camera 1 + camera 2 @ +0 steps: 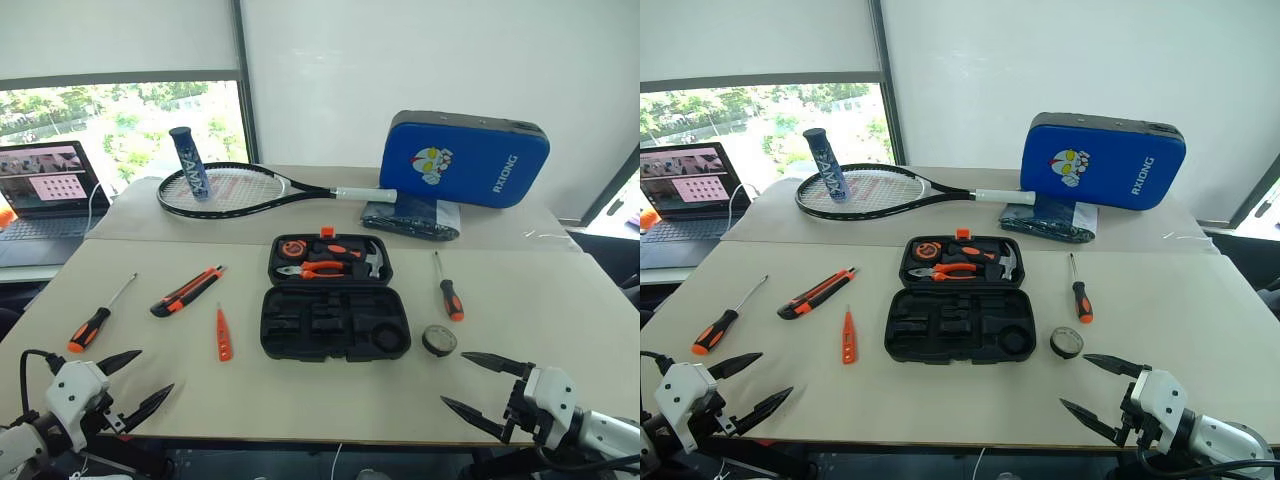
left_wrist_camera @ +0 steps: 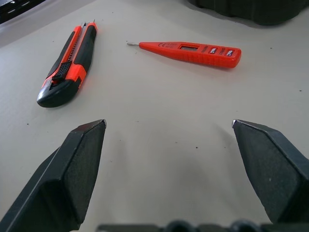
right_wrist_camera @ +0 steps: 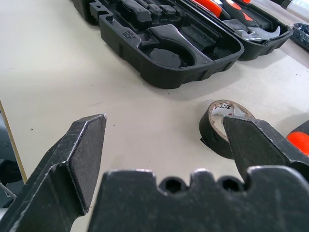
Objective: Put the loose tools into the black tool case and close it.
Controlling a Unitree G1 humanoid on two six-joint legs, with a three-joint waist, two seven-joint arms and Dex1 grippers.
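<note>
Blue pad point(image 1: 465, 158) lettered "RXIONG", black tool case point(image 1: 334, 297) open, both grippers' jaws spread

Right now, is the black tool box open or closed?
Open. The black tool case lies flat with both halves spread: hammer and pliers in the far half, near half's slots empty.

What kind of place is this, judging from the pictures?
Probably an office or lab room used for robot trials, not a workshop: a plain pale table by a window, an open laptop beside it, and staged items such as a tennis racket and a blue pad.
</note>
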